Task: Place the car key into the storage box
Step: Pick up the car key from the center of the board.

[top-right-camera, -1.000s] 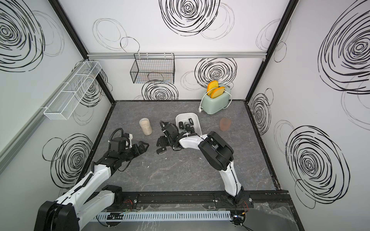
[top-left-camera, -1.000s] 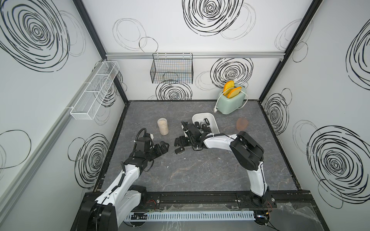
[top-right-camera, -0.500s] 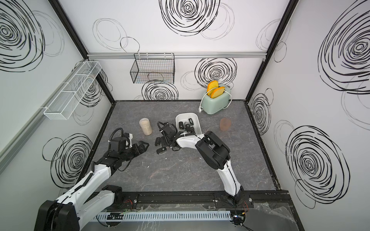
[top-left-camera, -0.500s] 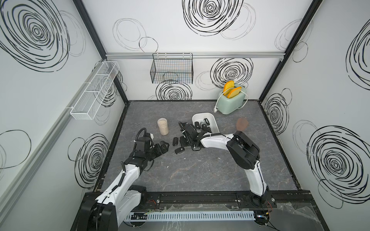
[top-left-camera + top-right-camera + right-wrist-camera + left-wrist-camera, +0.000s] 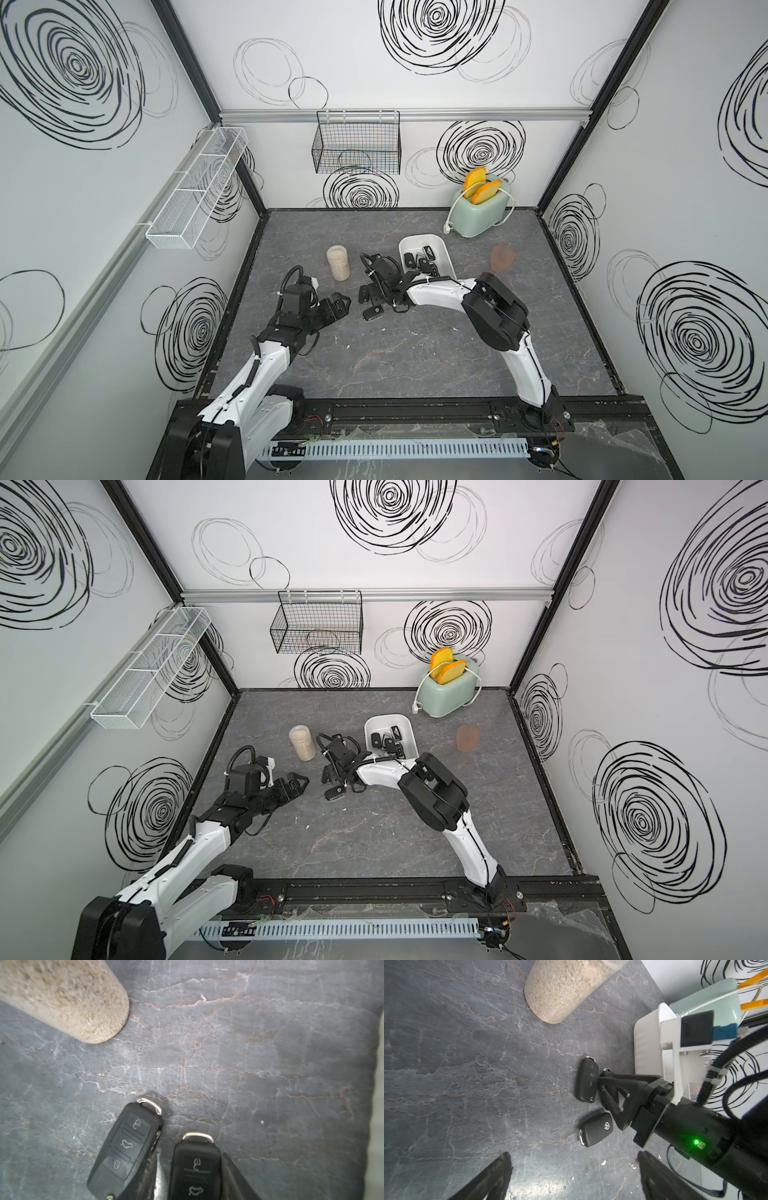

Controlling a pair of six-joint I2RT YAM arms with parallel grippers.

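Closure of the right gripper [image 5: 375,293] is recorded as the change. Over the last second the arm is shifted slightly left over the loose keys. Its fingers [image 5: 230,1174] are now drawn in against both long sides of one car key [image 5: 195,1169]. That key is judged clamped, buttons upward, low at the grey table [image 5: 415,353]; whether it is lifted clear cannot be told.

A second key [image 5: 126,1147] lies just left of the clamped one, outside the jaws and close to one finger. A third key [image 5: 597,1129], badge upward, lies on the near side.

The left gripper [image 5: 337,305] is unmoved, with fingers wide apart and nothing held, left of the keys.

The storage box [image 5: 441,251] stands upright, just right and far of the right gripper, and several keys are already inside. The grasp step is judged complete; a lift and a short carry rightward over the rim remain. A risk is noted that the second key is dragged along.
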